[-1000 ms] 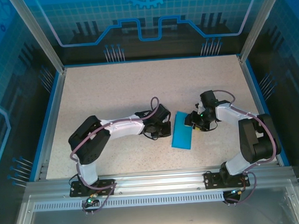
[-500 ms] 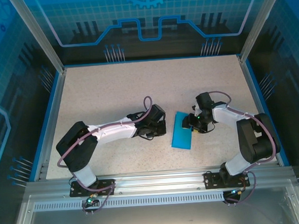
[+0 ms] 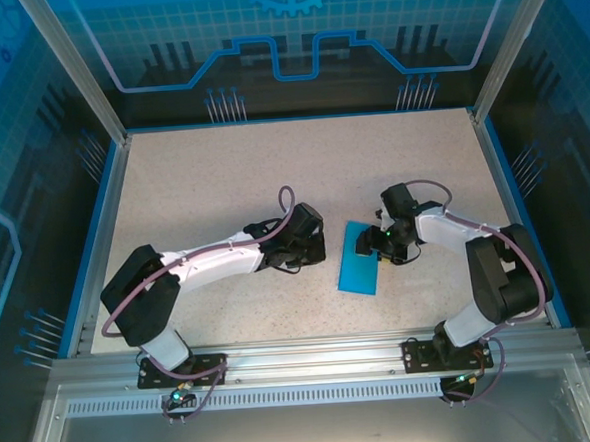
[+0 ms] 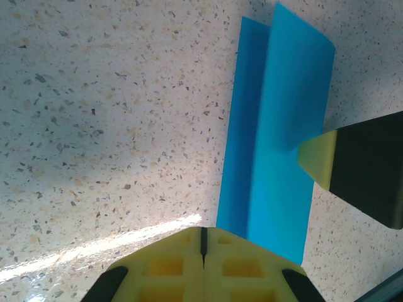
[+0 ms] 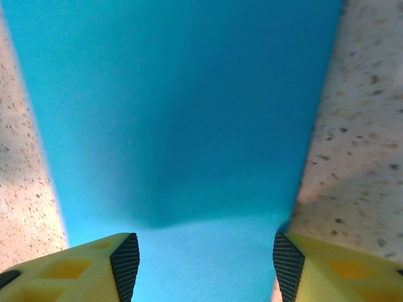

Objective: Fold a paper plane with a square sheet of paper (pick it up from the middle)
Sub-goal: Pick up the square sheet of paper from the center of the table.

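Clerk: Now, item one, the paper?

Checker: Square sheet of paper (image 3: 356,267); bright blue; doubled over into a narrow rectangle; lies flat on the speckled table (image 3: 222,175), right of centre in the overhead view, between the two arms; in the left wrist view the sheet (image 4: 280,138) runs top to bottom at the right of the frame, two layers showing, the upper offset to the right of the lower.

Clerk: Item two?

Checker: Left gripper (image 3: 319,246); just beside the sheet's left edge in the overhead view; in its own camera the left gripper (image 4: 203,238) sits at the bottom edge, yellow fingers meeting along a thin seam; jaws together, nothing between them.

Clerk: Item three?

Checker: Right gripper (image 3: 376,244); at the sheet's upper right edge in the overhead view; in its own camera the right gripper (image 5: 204,261) shows ribbed black pads at both lower corners, set wide; jaws apart; the sheet (image 5: 182,113) lies under and between them; one yellow fingertip (image 4: 317,160) is at the sheet's right edge in the left wrist view; whether it presses down, cannot tell.

Clerk: Surface?

Checker: Table (image 4: 94,113); beige, dark-flecked.
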Controlling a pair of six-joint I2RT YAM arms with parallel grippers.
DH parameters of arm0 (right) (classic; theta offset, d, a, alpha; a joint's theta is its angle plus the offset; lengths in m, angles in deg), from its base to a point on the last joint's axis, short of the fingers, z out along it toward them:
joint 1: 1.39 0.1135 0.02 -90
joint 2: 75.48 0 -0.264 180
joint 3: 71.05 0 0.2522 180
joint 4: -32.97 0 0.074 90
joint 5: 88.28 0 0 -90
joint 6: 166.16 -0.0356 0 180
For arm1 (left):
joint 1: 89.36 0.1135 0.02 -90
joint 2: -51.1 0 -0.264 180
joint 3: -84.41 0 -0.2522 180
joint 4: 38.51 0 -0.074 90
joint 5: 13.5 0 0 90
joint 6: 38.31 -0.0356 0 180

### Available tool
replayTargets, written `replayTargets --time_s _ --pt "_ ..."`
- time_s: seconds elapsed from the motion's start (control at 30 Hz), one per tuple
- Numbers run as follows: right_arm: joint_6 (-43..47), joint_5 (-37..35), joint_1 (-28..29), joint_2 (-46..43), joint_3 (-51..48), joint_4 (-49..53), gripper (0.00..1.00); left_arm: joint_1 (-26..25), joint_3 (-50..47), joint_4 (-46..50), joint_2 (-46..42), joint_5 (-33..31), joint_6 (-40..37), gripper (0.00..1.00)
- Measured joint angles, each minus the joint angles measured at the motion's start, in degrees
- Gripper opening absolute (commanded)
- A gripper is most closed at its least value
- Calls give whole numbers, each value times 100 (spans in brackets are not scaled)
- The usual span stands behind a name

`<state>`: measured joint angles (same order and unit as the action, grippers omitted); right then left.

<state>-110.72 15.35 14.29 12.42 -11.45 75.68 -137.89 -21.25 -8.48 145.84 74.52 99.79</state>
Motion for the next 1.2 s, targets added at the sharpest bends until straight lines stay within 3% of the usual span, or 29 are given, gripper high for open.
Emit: replayTargets --time_s 0.73,0.97,1.2 --pt "-236 190 -15 48 -166 -348 66 0 -85 0 0 0 0 6" --pt "-374 529 431 52 -162 -634 63 0 -85 20 -13 -20 2 5" --pt "-590 555 697 63 -28 -715 44 9 -173 76 -240 -131 2 6"
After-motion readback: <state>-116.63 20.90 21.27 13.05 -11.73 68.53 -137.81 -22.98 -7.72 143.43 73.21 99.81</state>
